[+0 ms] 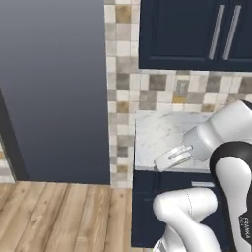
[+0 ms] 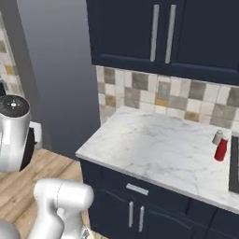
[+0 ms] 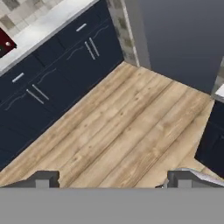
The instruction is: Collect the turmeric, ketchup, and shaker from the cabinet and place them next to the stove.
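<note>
Small red ketchup bottle with white cap (image 2: pixel 221 150) and short pale grey shaker (image 2: pixel 217 137) stood touching on white marble worktop (image 2: pixel 154 144), beside black stove edge (image 2: pixel 233 164); likely put there for task. Dark navy wall cabinet (image 2: pixel 154 32) shut. Tool (image 3: pixel 114 180) spread wide, empty, faced wood floor (image 3: pixel 127 131).

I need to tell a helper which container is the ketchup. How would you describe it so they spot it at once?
Find the white marble counter under the dark navy wall cabinet, and follow it to its right end beside the black stove. Two small containers stand there close together. The ketchup is the red bottle in front; the shaker behind it is shorter and pale grey.
</note>
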Available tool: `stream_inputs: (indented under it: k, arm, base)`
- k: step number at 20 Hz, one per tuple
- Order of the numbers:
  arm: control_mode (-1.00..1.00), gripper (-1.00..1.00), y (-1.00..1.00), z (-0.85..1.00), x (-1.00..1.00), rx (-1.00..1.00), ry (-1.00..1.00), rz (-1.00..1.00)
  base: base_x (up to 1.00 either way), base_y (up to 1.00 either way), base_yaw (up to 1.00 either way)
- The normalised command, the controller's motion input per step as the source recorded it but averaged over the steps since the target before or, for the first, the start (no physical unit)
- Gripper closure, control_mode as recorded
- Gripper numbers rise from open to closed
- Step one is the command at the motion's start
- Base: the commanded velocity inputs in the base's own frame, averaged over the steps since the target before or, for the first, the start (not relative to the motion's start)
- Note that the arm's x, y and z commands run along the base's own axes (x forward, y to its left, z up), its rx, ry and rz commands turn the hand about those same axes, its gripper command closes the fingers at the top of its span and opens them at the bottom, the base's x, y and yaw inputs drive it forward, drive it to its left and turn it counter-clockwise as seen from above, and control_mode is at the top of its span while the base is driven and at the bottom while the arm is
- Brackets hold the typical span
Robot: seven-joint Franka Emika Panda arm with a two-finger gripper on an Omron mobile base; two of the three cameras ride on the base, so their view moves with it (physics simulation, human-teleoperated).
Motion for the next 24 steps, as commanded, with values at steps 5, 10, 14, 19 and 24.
stream_inputs:
  k: [5, 10, 14, 19, 24]
  arm:
    - [1.00, -1.00, 0.00, 0.00, 0.00, 0.00, 0.00, 0.00]
    - [1.00, -1.00, 0.00, 0.00, 0.00, 0.00, 0.00, 0.00]
    - [1.00, -1.00, 0.00, 0.00, 0.00, 0.00, 0.00, 0.00]
    - [1.00, -1.00, 0.00, 0.00, 0.00, 0.00, 0.00, 0.00]
    - [1.00, -1.00, 0.00, 0.00, 0.00, 0.00, 0.00, 0.00]
  base:
    - [-0.44, 1.00, 0.42]
    - [-0.54, 0.90, 0.43]
    - [-0.77, 0.84, 0.34]
    - [-0.77, 0.78, 0.32]
    - [-0.22, 0.85, 0.48]
